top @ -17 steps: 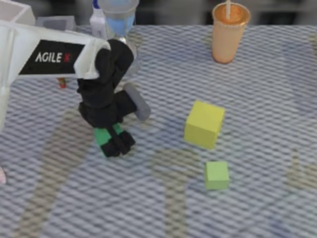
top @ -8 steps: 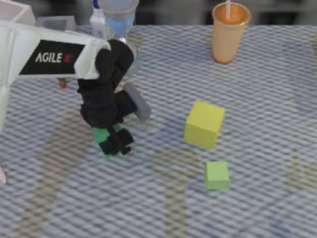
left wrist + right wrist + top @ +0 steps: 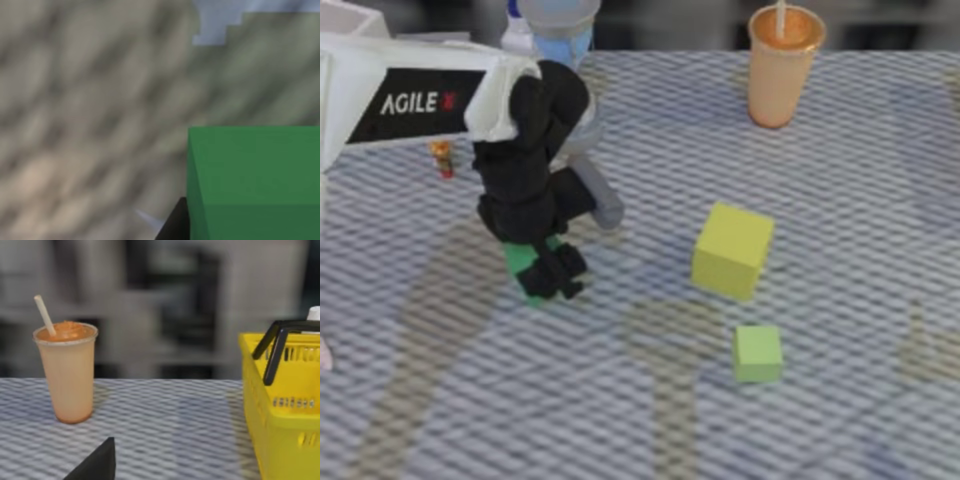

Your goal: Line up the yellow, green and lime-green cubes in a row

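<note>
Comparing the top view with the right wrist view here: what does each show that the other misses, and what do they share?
Only the top view shows the left gripper down on the green cube, plus the yellow cube and lime-green cube lying apart to its right. Only the right wrist view shows a yellow basket with black handles. Both show the orange drink cup with its straw and the woven tablecloth.

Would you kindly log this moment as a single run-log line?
left gripper: shut on green cube, left of centre | yellow cube, lime-green cube: untouched, right | right arm: out of top view
</note>
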Available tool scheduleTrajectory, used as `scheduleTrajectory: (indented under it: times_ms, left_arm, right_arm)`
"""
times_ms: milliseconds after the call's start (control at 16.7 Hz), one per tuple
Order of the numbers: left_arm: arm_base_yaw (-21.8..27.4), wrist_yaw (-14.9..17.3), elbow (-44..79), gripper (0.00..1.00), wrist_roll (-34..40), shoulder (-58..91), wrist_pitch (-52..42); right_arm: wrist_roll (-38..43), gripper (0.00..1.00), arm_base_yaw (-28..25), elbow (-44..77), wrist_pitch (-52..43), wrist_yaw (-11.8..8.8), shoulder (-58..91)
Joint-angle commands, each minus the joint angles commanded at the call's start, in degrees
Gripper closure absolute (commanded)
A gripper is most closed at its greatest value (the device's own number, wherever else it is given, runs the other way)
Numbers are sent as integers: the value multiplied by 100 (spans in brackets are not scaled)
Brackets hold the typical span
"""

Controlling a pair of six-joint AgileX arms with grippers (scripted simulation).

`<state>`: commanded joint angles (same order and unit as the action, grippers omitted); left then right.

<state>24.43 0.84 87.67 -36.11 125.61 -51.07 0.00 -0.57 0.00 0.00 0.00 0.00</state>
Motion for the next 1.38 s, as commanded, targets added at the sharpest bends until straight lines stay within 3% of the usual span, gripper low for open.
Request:
scheduleTrajectory:
  times_ms: [300, 660, 1200, 1380]
  left_arm:
    - [-78, -8, 476, 100, 19, -389, -892]
    - [37, -10, 516, 100, -27, -382, -929]
    - [1872, -8, 1126, 100, -662, -246, -1410]
    - [2204, -10, 1229, 100, -781, -240, -1488]
  right_arm:
    - [0, 0, 0, 0, 0, 0, 0]
    - [0, 0, 0, 0, 0, 0, 0]
    - [0, 0, 0, 0, 0, 0, 0]
    - [0, 0, 0, 0, 0, 0, 0]
